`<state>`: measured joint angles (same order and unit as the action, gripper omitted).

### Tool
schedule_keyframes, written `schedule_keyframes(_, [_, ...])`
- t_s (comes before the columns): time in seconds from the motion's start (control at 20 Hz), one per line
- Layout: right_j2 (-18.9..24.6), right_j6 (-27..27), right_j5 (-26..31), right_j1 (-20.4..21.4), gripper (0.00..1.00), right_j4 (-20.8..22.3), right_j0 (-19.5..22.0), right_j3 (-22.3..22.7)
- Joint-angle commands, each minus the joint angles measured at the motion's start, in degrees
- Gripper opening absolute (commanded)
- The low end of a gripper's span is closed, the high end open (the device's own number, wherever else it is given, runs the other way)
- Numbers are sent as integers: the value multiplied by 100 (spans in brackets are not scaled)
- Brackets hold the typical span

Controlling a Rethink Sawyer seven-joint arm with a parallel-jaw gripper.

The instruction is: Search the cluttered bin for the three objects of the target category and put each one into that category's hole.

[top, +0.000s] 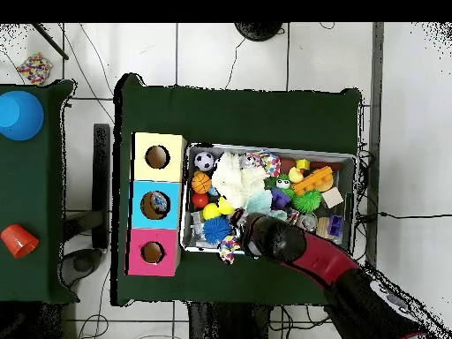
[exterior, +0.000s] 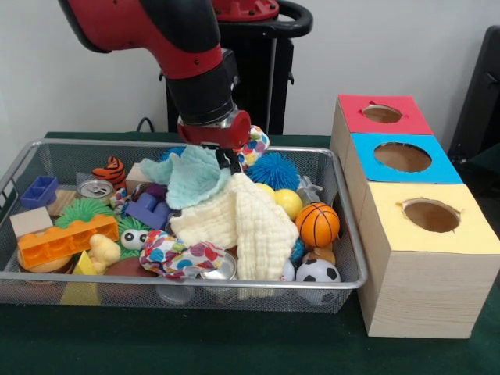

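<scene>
The wire mesh bin [exterior: 351,228] is full of toys and cloths; it also shows in the overhead view [top: 355,199]. My gripper [exterior: 223,158] is low over the bin's far side, right at the top edge of a teal cloth [exterior: 190,176]. The cloth hides its tips. A cream waffle cloth [exterior: 246,217] lies below it, and a patterned cloth [exterior: 176,255] lies at the front. Three boxes stand beside the bin, with a red hole [exterior: 382,113], a blue hole [exterior: 402,157] and a yellow hole [exterior: 431,216]. In the overhead view my arm [top: 305,253] reaches in from the bottom.
The bin also holds an orange basketball [exterior: 317,223], a soccer ball [exterior: 317,273], a yellow ball [exterior: 287,202], a blue spiky ball [exterior: 273,169], an orange block [exterior: 66,239], a purple block [exterior: 148,209] and a can [exterior: 95,189]. A blue cup [top: 19,115] and a red cup [top: 18,239] stand on a side table.
</scene>
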<state>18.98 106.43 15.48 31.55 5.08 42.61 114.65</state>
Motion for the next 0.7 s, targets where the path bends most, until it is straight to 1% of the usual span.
schedule_keyframes(0.05, [661, 901, -542, -241, 0, -211, 162, 376])
schedule_keyframes(0.35, [835, 922, -768, -382, 0, -224, 360, 449])
schedule_keyframes(0.45, [834, 909, -846, -425, 0, -189, 386, 445])
schedule_keyframes(0.6, [787, 918, -852, -399, 0, -189, 343, 419])
schedule_keyframes(0.7, [667, 953, -863, -270, 0, -167, 219, 437])
